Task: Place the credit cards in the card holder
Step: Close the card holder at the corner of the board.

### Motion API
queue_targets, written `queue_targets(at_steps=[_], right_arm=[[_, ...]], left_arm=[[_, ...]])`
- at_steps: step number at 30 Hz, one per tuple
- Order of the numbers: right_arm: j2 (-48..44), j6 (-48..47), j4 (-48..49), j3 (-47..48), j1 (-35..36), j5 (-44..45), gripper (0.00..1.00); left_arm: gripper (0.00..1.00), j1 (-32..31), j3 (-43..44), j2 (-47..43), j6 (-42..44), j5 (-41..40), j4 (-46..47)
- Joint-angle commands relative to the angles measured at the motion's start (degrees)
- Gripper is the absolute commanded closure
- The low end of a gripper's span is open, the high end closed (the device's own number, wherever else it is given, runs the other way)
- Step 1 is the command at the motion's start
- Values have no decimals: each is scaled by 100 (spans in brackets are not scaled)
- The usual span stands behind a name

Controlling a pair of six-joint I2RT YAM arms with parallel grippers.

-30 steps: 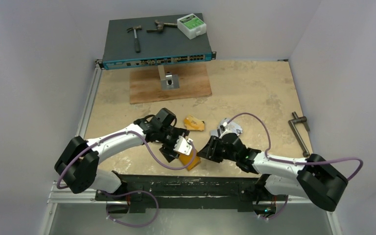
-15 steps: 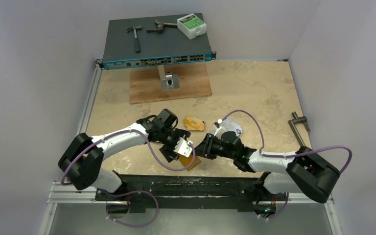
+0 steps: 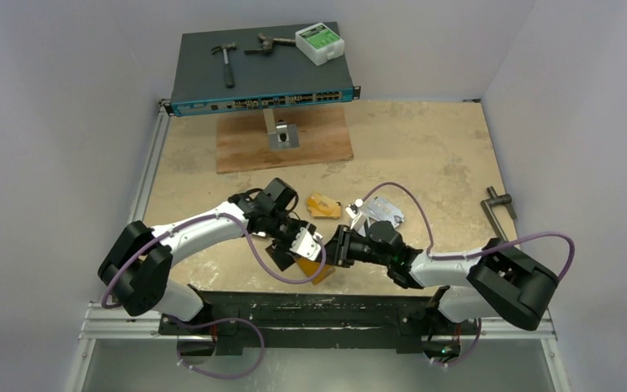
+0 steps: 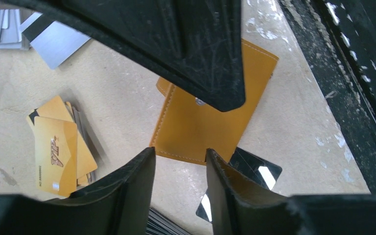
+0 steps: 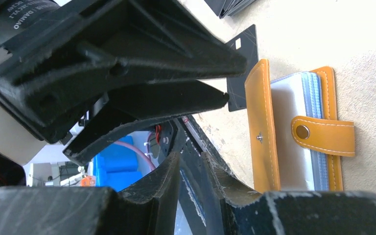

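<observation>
Scene: two white-and-black robot arms reach inward over a beige worktop [image 3: 424,155] and meet low in the centre of the overhead frame.
Card holder: an orange card holder [image 4: 200,129] lies on the worktop at lower centre of the overhead frame, close to the dark rail [image 3: 310,306] and directly below both hands. The right wrist view shows its pale inner sleeves and snap tab.
Left hand: the left hand [image 3: 300,247] hovers above the holder, fingers partly spread, with nothing between them.
Right hand: the right hand [image 3: 339,245] faces it from the right, just beside it. Only a narrow slit separates its fingers, and nothing sits in the slit.
Black card: one black card [image 4: 257,169] lies flat, partly tucked under the holder's corner.
Orange-gold cards: a small fanned pile [image 4: 58,147] lies just above the hands in the overhead frame, apart from the holder.
Silvery-white cards: a pile [image 3: 382,212] lies up and right of the hands, one card dark-striped.
Background: a network switch [image 3: 261,77] sits at top centre with a hammer [image 3: 226,61] on it.
</observation>
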Motion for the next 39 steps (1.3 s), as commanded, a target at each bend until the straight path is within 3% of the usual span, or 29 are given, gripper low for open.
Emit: queue_targets(at_steps=[1, 6, 9, 12, 17, 24, 31, 39], right_arm=[[210, 68, 626, 4, 16, -217, 77], [-15, 53, 503, -75, 16, -140, 79], [-796, -45, -466, -104, -24, 347, 78], [-1496, -237, -1736, 10, -241, 956, 88], [-1107, -296, -2429, 124, -677, 1083, 99], [181, -673, -2319, 645, -679, 961, 100], [404, -627, -1764, 655, -576, 610, 100], [587, -438, -1466, 748, 11, 687, 100]], left_arm=[[61, 11, 191, 1, 361, 298, -587], [54, 24, 254, 10, 173, 230, -538], [51, 61, 188, -99, 149, 204, -497], [51, 126, -6, -257, -101, 54, 36], [51, 143, -48, -273, -179, -57, 244], [52, 143, 17, -234, -145, -14, 248], [50, 134, 29, -159, -83, 45, 203], [33, 135, 18, -97, -61, 152, 154]])
